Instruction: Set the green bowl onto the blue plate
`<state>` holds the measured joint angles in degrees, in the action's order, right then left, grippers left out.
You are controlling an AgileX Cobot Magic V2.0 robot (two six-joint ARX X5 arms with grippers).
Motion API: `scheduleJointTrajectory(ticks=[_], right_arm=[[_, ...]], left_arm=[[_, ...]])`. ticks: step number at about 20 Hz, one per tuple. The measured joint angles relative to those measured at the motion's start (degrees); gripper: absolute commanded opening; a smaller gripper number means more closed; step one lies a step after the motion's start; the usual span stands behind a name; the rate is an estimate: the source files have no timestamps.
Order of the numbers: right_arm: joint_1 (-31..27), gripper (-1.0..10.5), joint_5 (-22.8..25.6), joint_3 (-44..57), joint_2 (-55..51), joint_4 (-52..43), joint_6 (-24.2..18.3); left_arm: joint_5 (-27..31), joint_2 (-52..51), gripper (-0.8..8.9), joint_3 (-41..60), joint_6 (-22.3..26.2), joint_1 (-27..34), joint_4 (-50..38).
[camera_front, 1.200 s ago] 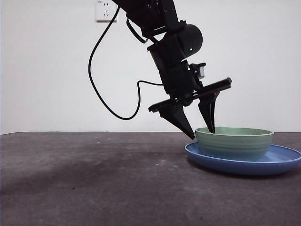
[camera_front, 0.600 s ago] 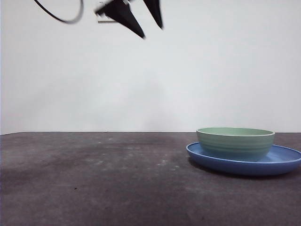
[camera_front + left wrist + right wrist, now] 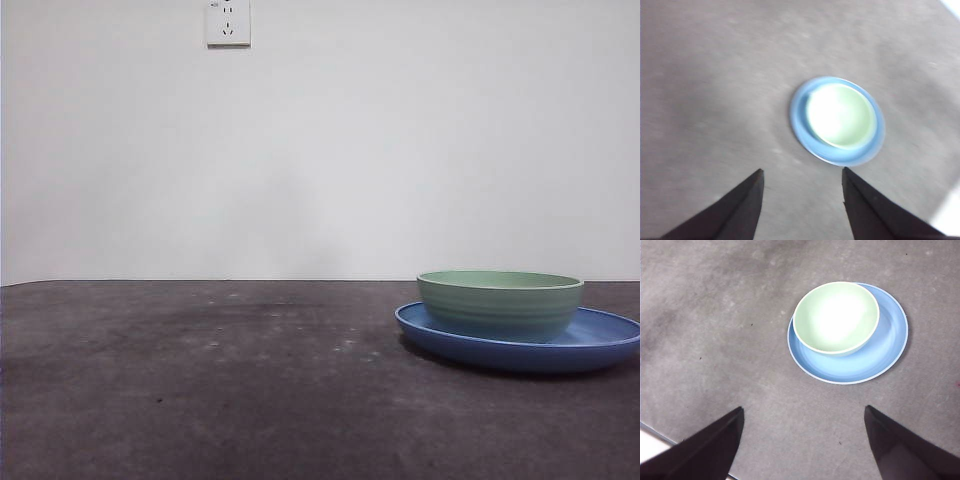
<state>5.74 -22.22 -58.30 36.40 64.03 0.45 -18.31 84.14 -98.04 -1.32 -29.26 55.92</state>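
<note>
The pale green bowl [image 3: 500, 302] rests upright on the blue plate [image 3: 600, 345] at the right of the table, sitting toward the plate's left side. From the right wrist view, the green bowl [image 3: 836, 317] lies off-centre on the blue plate [image 3: 887, 352]. The left wrist view, blurred, shows the bowl [image 3: 841, 115] inside the plate [image 3: 800, 127]. My left gripper [image 3: 802, 187] hangs high above the table, open and empty. My right gripper [image 3: 802, 432] is also raised, open wide, holding nothing. Neither gripper shows in the front view.
A dark grey mat [image 3: 220, 380] covers the table. A white wall with a power socket [image 3: 228, 22] stands behind. A pale table edge shows at the corner of the right wrist view [image 3: 652, 447].
The arm that stood with its jaws at the bowl's rim one second ago has lifted up and left, out of the front view. Bowl and plate have stayed put.
</note>
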Motion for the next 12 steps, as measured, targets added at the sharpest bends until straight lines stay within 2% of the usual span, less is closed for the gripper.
scheduleJointTrajectory(ticks=[2, 5, 9, 12], right_arm=[[0.0, 3.9, 0.0, 0.0, 0.0, 0.0, 0.0], [0.0, 3.9, 0.0, 0.0, 0.0, 0.0, 0.0], [0.0, 3.9, 0.0, 0.0, 0.0, 0.0, 0.1], [0.0, 3.9, 0.0, 0.0, 0.0, 0.0, 0.9]], left_arm=[[-3.7, -5.7, 2.54, 9.7, 0.3, 0.0, -4.1], [-9.1, -12.2, 2.53, 21.1, 1.8, 0.1, -5.2], [-18.8, -18.1, 2.51, 30.5, 4.8, 0.1, -6.0], [-20.3, -20.6, 2.5, 34.4, 6.1, 0.1, -6.0]])
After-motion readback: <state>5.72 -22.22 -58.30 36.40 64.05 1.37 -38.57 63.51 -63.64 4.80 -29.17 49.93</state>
